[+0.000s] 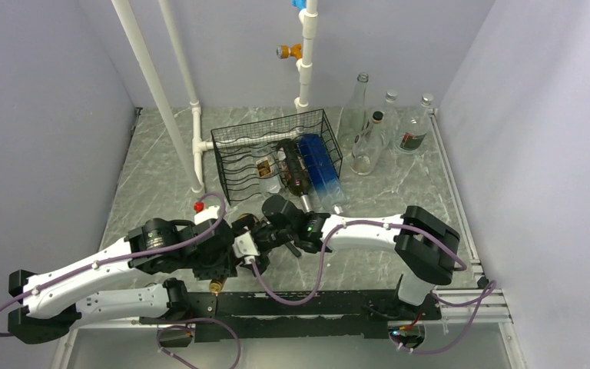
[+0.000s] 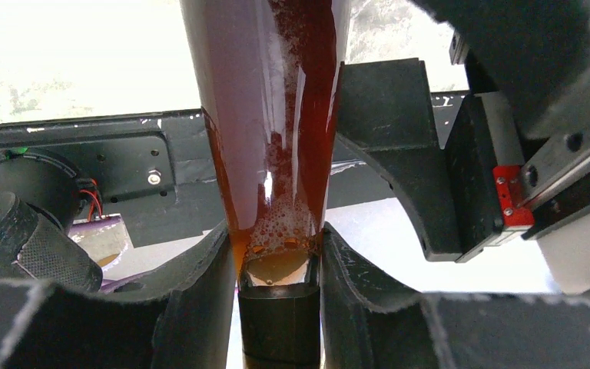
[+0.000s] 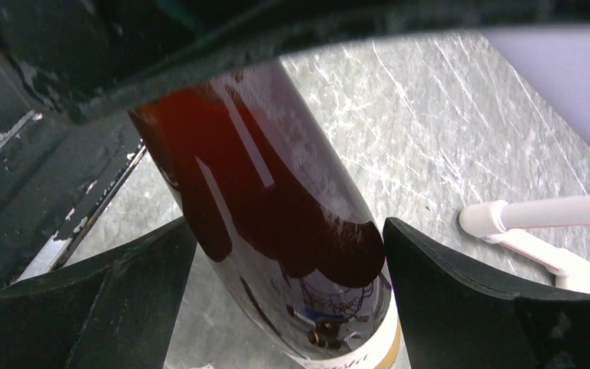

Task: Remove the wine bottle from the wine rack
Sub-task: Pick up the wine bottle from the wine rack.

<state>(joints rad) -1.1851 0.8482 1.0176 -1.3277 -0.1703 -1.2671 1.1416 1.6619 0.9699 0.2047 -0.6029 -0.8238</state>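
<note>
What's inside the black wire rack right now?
A dark bottle lies in the wine rack, a blue object to its right, something pale to its left. The right arm lies just in front of the rack's near bottom edge.

My overhead view is bright, even and sharp, with soft shadows. Behind the left claw (image 2: 278, 257) the background blows out white, and glare streaks run down the bottle (image 2: 269, 115). At the right claw (image 3: 288, 254) the near fingers (image 3: 469, 307) look dark and soft.
</note>
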